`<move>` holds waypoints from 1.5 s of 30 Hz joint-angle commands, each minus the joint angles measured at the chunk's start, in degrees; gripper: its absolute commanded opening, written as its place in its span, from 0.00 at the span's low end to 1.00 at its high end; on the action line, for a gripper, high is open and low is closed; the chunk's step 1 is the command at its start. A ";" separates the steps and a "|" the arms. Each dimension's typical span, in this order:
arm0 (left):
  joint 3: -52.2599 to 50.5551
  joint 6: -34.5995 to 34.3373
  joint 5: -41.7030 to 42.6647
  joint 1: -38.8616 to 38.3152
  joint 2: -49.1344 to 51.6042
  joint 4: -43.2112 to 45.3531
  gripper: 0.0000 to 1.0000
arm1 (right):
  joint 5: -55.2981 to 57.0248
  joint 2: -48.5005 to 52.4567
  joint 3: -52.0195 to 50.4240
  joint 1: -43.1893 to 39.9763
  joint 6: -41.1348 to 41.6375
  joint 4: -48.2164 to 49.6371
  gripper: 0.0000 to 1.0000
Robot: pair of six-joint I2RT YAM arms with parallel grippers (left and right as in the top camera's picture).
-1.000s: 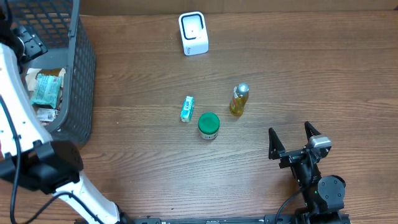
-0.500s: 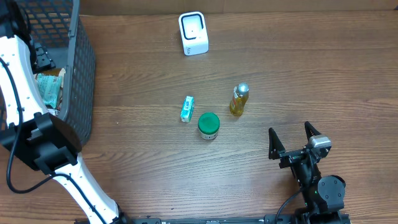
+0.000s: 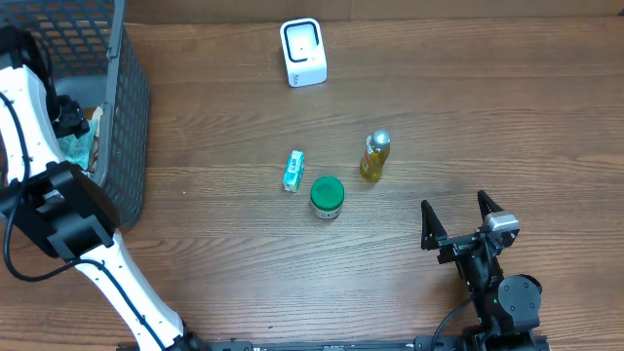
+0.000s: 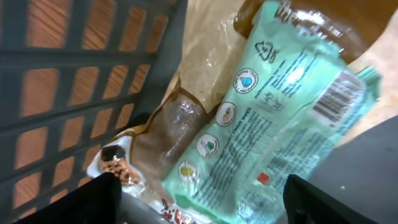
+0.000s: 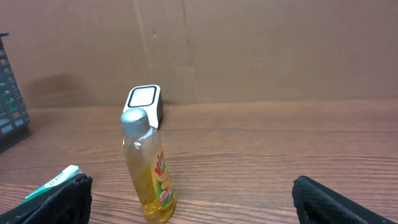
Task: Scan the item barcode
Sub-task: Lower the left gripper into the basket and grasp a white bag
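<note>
Wood grain everywhere across the table (image 3: pixel 244 253), and the action sits at its far left corner, where a dark grey mesh basket (image 3: pixel 132 107) stands. The left arm reaches up and over the rim and down inside. From the wrist camera the left gripper (image 4: pixel 214 199) hangs right above a mint-green packet (image 4: pixel 273 124), its two dark fingertips (image 4: pixel 93 199) showing at the bottom corners of the view with the jaws spread wide. The packet lies between them on a slant. Whether either tip touches it cannot be told. A barcode (image 4: pixel 339 99) is printed near the packet's upper end, facing up. Under the packet lies a crinkled brown wrapper (image 4: pixel 174 124), against the basket's lattice wall.

Over to the near right edge: the right gripper (image 3: pixel 454 205) is held up, jaws fully apart, nothing between them, pointing toward the far edge.

The white scanner (image 3: pixel 303 52) stands at the far edge, around the middle, well apart from the basket. Out in the middle of the table are three more things: a yellow bottle (image 3: pixel 374 156) with a silver cap, upright; a green-lidded jar (image 3: pixel 327 196) just nearer and to its left; and a small teal box (image 3: pixel 293 170) lying flat just beside the jar.
</note>
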 commanded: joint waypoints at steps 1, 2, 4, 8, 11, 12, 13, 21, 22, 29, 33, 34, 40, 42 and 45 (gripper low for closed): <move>-0.48 4.26 4.98 0.72 1.81 0.33 0.84 | 0.26 -0.50 -0.61 -0.24 -0.07 0.13 1.00; -0.50 5.40 6.80 0.85 1.97 0.48 0.84 | 0.26 -0.50 -0.61 -0.24 -0.07 0.15 1.00; -0.50 7.45 9.38 1.01 2.16 0.87 0.84 | 0.28 -0.50 -0.61 -0.24 -0.07 0.15 1.00; -0.50 8.46 9.86 1.09 2.14 1.73 0.84 | 0.26 -0.50 -0.61 -0.24 -0.07 0.15 1.00; -0.52 8.46 11.26 1.09 2.25 1.92 0.89 | 0.28 -0.50 -0.61 -0.24 -0.07 0.15 1.00; -0.55 8.44 12.04 1.09 2.27 1.92 1.00 | 0.26 -0.50 -0.61 -0.24 -0.07 0.15 1.00; -0.68 8.44 12.09 1.09 2.36 1.92 1.00 | 0.28 -0.50 -0.61 -0.24 -0.07 0.15 1.00; -3.06 7.54 5.20 0.79 2.36 2.89 1.00 | 0.28 -0.50 -0.61 -0.24 -0.07 0.15 1.00; -3.85 7.54 4.92 0.85 2.36 3.37 1.00 | 0.26 -0.50 -0.61 -0.24 -0.07 0.15 1.00; -10.95 8.39 4.83 0.94 2.36 8.11 1.00 | 0.26 -0.50 -0.61 -0.24 -0.07 0.15 1.00; -14.25 8.22 2.03 1.01 2.36 10.14 1.00 | 0.28 -0.50 -0.61 -0.24 -0.07 0.15 1.00; -14.80 8.22 1.92 1.01 2.36 10.54 1.00 | 0.26 -0.50 -0.61 -0.24 -0.07 0.15 1.00; -15.69 8.22 2.21 1.01 2.34 10.75 0.42 | 0.26 -0.50 -0.61 -0.24 -0.07 0.15 1.00; -15.61 8.20 2.34 1.01 2.34 10.47 0.26 | 0.26 -0.50 -0.61 -0.24 -0.07 0.15 1.00; -15.39 7.67 2.45 0.98 1.97 10.27 0.20 | 0.26 -0.50 -0.61 -0.24 -0.07 0.15 1.00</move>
